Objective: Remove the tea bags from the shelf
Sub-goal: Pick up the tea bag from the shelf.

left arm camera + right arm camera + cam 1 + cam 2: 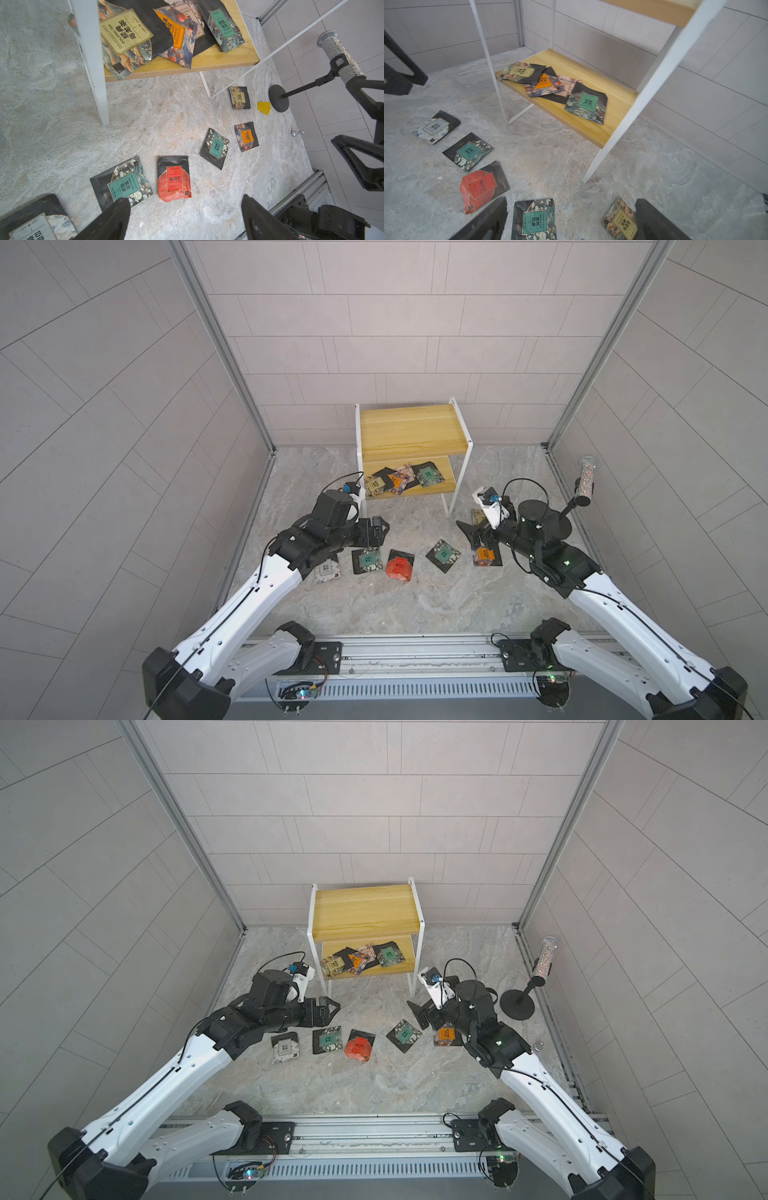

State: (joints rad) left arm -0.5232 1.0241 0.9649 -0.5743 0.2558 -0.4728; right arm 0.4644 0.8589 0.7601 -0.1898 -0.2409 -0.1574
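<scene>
**both jaws wide and empty, four bags waiting on the lower board**

the shelf (411, 427) stands at the back of the table (374, 605), its top board bare. the tea bags (399, 480) yet to be cleared lie on the lower board. a tan-label bag (126, 31) sits at the left front corner, next to it an orange-label bag (176, 33). a pale bag (566, 84) is mostly buried, and a green-label bag (588, 101) lies to the right. all lie flat, faces up, overlapping like a loose fan, so the pile's long axis runs side to side along the board. each bag is close to square. the green one is turned a little, its black end toward the back wall. the tan one's corner reaches the board's front edge, beside the white front leg (91, 62).

six more bags lie flat on the table in front of the shelf, in a rough row with gaps between them. laid singly like that, none covers another, and the way in to the shelf looks open.

the left jaws hang low beside the teal table bag (368, 560), spread wide with nothing between them. the right jaws, beside the orange table bag (484, 554), are equally wide and empty. both aim inward toward the shelf's front. the top board roofs the pile, so a reach probably has to come in from the front, nearly level.
</scene>
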